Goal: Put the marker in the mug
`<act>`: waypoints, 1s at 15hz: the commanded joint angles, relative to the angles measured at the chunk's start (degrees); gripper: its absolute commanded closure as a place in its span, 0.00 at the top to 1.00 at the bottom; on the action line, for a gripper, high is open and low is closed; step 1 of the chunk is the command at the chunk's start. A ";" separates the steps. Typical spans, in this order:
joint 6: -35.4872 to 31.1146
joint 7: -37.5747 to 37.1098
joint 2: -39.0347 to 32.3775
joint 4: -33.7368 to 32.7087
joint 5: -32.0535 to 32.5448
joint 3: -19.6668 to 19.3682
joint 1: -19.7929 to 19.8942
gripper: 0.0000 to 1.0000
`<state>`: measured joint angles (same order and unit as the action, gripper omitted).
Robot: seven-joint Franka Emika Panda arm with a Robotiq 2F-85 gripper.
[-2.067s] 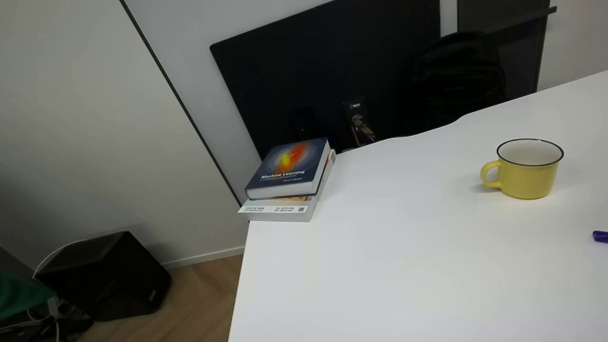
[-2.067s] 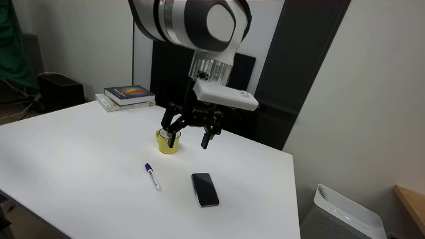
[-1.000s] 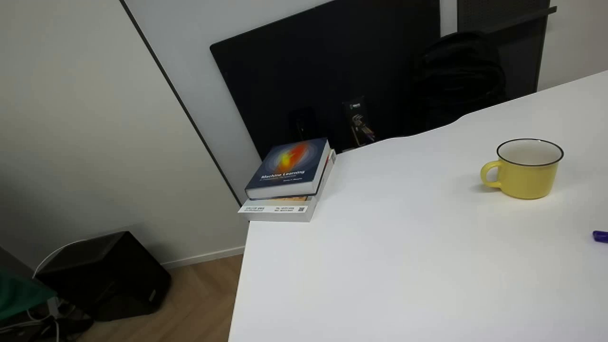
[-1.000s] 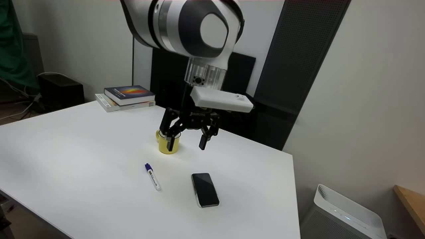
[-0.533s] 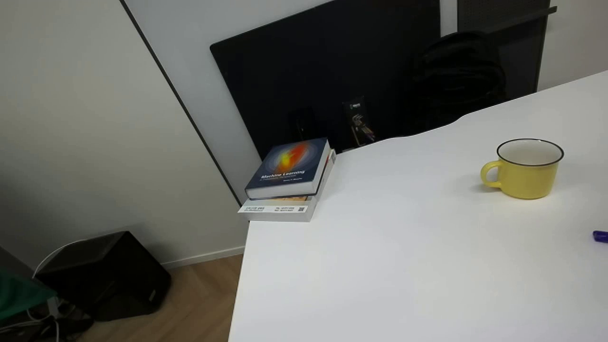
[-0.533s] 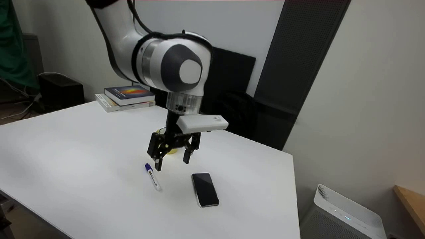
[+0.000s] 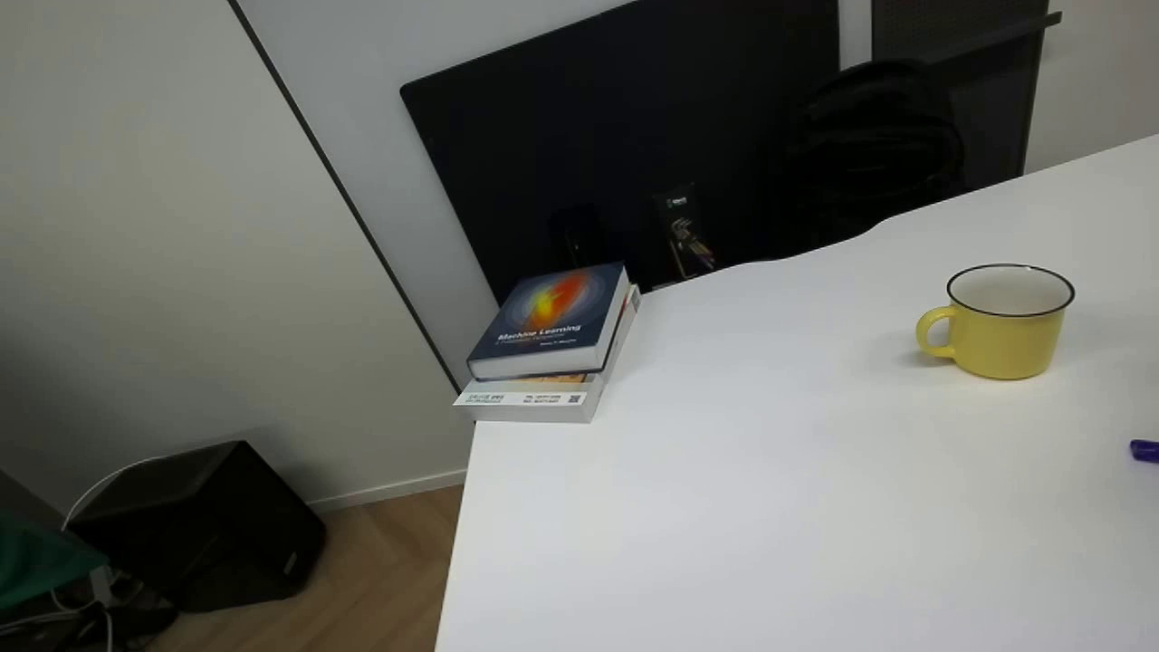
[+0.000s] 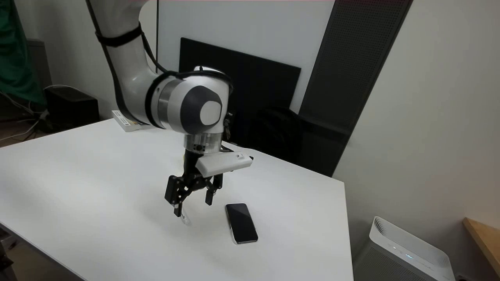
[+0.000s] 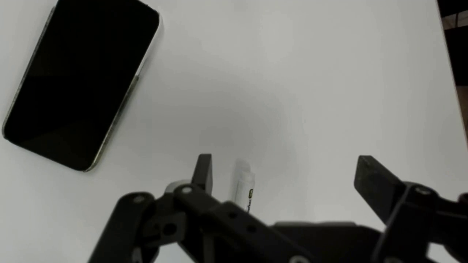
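- The gripper [image 9: 283, 165] hangs over the white table [image 9: 329, 91], its jaws spread well apart and holding nothing; how high it stands above the surface is hard to judge from these angles.
- The marker [image 9: 245, 191] lies flat on the table, its pale end showing between the fingers [image 9: 203, 173] in the wrist view, noticeably nearer to one than to the opposite one. A descent on this line could set that fingertip on the barrel, and closing off-centre could roll or shove the marker. A pinch by the tail alone would probably let it swing.
- The phone [image 8: 241, 223] lies near the marker, not touching it; a sideways correction with the fingers spread might nudge it.
- The mug [image 7: 1005, 346] stands upright farther off, the marker outside it. Released level, the marker could rest across the rim and roll away; too low a carry could knock the mug over.
- The books [image 7: 548, 321] are stacked at the table's edge, well apart, and should cause no trouble.
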<state>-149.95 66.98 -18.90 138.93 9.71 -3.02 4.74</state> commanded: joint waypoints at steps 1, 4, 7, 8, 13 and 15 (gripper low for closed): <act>-3.19 -6.80 -1.75 0.10 1.24 0.24 -0.26 1.00; -5.67 -9.57 -3.11 0.39 0.27 1.18 0.31 1.00; -9.61 -7.62 -4.84 0.95 -0.26 3.59 1.85 1.00; -10.68 -6.95 -5.51 0.99 -0.04 4.26 2.22 1.00; -14.97 -7.27 -8.57 0.55 1.45 5.63 2.64 1.00; -17.61 -7.78 -9.90 0.41 1.86 5.58 2.69 1.00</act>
<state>-164.09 60.22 -27.08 139.82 10.21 1.89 6.32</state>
